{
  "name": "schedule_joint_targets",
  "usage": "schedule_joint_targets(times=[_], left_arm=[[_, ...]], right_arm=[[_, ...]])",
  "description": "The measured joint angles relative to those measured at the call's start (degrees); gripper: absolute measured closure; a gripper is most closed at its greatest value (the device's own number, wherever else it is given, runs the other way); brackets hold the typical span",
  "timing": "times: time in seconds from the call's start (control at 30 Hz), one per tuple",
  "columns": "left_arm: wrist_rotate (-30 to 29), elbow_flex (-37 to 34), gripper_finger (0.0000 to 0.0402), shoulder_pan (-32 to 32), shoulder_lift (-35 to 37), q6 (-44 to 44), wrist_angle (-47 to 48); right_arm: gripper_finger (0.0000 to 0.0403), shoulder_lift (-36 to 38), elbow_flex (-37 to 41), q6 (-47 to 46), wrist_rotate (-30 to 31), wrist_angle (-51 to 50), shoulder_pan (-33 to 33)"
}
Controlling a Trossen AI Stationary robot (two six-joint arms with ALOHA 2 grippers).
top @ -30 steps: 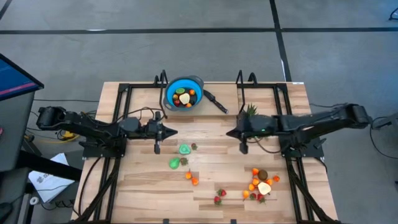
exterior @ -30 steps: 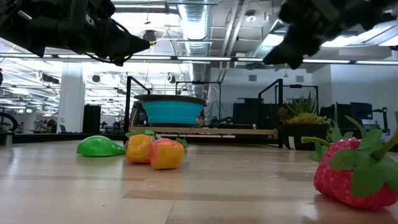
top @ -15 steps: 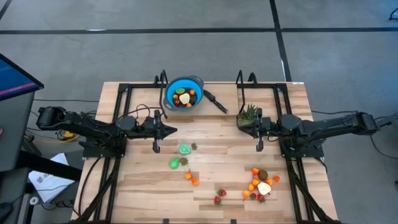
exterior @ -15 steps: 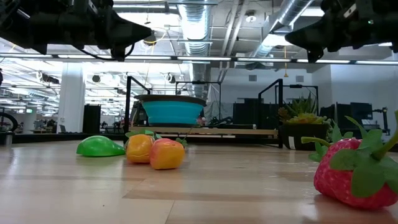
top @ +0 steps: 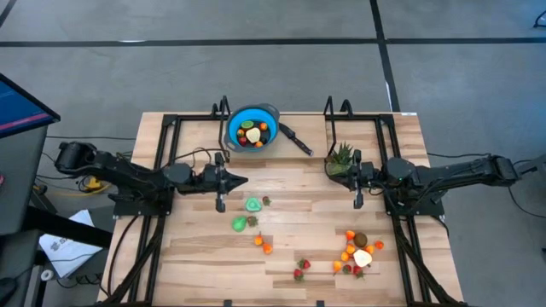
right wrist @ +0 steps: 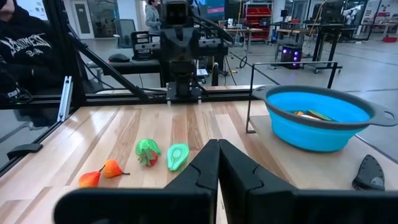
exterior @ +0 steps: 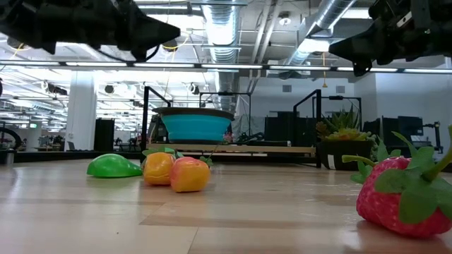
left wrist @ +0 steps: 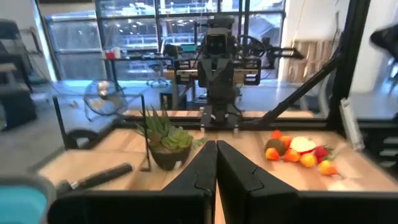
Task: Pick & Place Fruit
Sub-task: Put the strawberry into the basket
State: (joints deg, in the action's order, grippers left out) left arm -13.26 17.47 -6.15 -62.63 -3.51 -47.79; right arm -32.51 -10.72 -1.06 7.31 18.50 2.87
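Two arms hover over the table [top: 205, 256], both empty-handed, so no pick is in hand right now. Left gripper [top: 243, 180] sits mid-table just short of the blue bowl [top: 252, 128], jaws pressed together on nothing; it looks staged between bowl and the green fruit. Right gripper [top: 327, 170] hangs by the spiky plant [top: 343, 156], jaws likewise together and empty. Bowl holds a few pieces already. The rest of the fruit lies loose on the table: the big cluster [top: 357, 251] near the right front, green pieces [top: 253, 205] at centre, orange bits [top: 263, 244], strawberries [top: 302, 269] by the front edge. Plenty left to move.
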Motion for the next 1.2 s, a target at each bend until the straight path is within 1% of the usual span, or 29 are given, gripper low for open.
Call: schedule_joint_targets(times=[0.1,0.2,0.4,0.57,0.8,0.9,0.97,1.2], left_arm=[[-2.37,2.29,0.04,-2.15,-4.1,-3.74,0.26],[-4.01,3.82,0.04,-3.07,-7.96,-4.08,0.25],[-4.37,4.87,0.04,-3.41,-13.04,-3.66,1.01],[-4.79,5.2,0.04,-3.28,-15.21,-3.59,2.31],[-4.79,5.2,0.0388,-2.43,-15.18,-5.03,2.38],[-4.79,5.2,0.0364,-2.42,-15.17,-5.55,2.55],[-4.79,5.2,0.034,-2.38,-15.17,-5.57,2.55],[-4.78,5.2,0.023,-1.3,-15.15,-4.9,2.56]], right_arm=[[0.0401,0.0,0.0,-0.88,0.0,0.16,0.0],[0.0401,-0.02,0.02,-1.83,0.0,0.15,0.0],[0.0401,-0.02,0.02,-1.98,0.0,0.15,-0.01],[0.0401,-0.02,0.02,-1.99,0.06,0.15,-0.02],[0.0401,-0.02,0.02,-1.99,0.13,0.17,-0.04],[0.0401,-0.02,0.02,-1.99,0.2,0.17,-0.04],[0.0401,-0.02,0.02,-1.99,0.2,0.17,-0.04],[0.0401,-0.02,0.02,-1.99,0.2,0.19,-0.04]])
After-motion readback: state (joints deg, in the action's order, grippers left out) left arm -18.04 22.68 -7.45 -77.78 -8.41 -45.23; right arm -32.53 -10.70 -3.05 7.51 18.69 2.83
